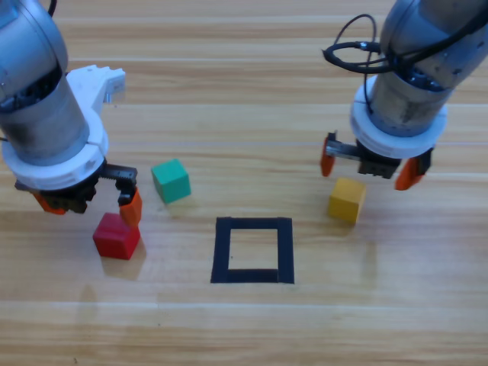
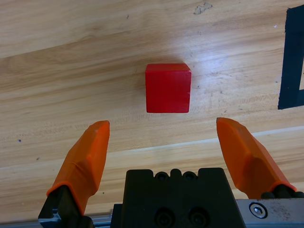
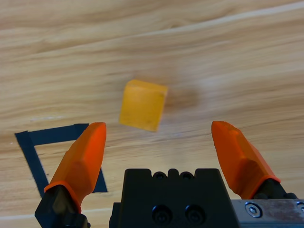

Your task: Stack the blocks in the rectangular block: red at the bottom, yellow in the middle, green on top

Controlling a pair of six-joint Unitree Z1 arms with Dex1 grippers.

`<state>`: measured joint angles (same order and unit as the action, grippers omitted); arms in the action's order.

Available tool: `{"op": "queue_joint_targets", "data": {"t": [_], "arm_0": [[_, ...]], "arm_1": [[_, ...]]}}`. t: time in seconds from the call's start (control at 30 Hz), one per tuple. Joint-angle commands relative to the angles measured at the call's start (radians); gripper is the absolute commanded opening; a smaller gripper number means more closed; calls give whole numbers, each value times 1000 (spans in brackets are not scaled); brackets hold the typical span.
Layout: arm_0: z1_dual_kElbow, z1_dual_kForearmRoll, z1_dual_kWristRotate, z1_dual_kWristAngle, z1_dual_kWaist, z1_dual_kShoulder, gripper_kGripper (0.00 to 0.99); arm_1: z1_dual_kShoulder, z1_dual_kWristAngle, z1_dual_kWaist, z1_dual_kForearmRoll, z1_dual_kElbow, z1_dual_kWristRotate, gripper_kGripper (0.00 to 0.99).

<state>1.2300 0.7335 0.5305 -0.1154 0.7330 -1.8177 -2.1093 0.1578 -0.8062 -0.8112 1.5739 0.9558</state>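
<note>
Nothing is stacked yet: the black tape square outline point(image 1: 253, 250) at lower centre lies bare, the small red cube point(image 1: 117, 235) lower left under the wide-open, empty left hand point(image 1: 85, 200), the yellow cube point(image 1: 347, 200) beneath the equally open right hand point(image 1: 372, 166), the teal-green cube point(image 1: 170, 181) untouched on the wooden surface point(image 1: 229, 107).

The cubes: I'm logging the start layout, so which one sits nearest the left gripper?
The red cube. It lies just below the open left gripper, centred ahead of its jaws in the left wrist view; the teal-green cube sits farther right, the yellow cube under the right gripper.
</note>
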Motion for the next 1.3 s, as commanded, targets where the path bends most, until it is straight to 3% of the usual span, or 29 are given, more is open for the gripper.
{"op": "queue_joint_targets", "data": {"t": [0.03, 0.57, 0.67, 0.87, 0.9, 1.0, 1.17, 1.2, 1.3], "arm_0": [[-30, -39, 8, 11, -15, -32, 960], [-173, -252, 6, -9, -17, -83, 943], [-198, -284, 8, -18, -15, -86, 943], [-224, -327, 8, -38, -15, -104, 933], [-224, -329, 6, -40, -15, -107, 931], [-227, -333, 8, -47, -15, -107, 931], [-242, -359, 2, -50, -14, -110, 847], [-245, -364, 2, -50, -14, -110, 834], [-250, -362, 2, -66, -14, -106, 699]], "arm_1": [[-100, -34, 16, 58, -17, 0, 976], [-173, 23, 21, 107, -12, 58, 910], [-179, 20, 21, 113, -9, 54, 842], [-193, -14, 22, 121, -9, 52, 807], [-196, -18, 22, 121, -8, 50, 739], [-201, -18, 22, 122, -2, 27, 411], [-164, -15, 22, 112, 9, -28, 54], [-147, -17, 22, 92, 18, -34, 0], [-72, -21, 22, 18, 46, -60, 0]]}}
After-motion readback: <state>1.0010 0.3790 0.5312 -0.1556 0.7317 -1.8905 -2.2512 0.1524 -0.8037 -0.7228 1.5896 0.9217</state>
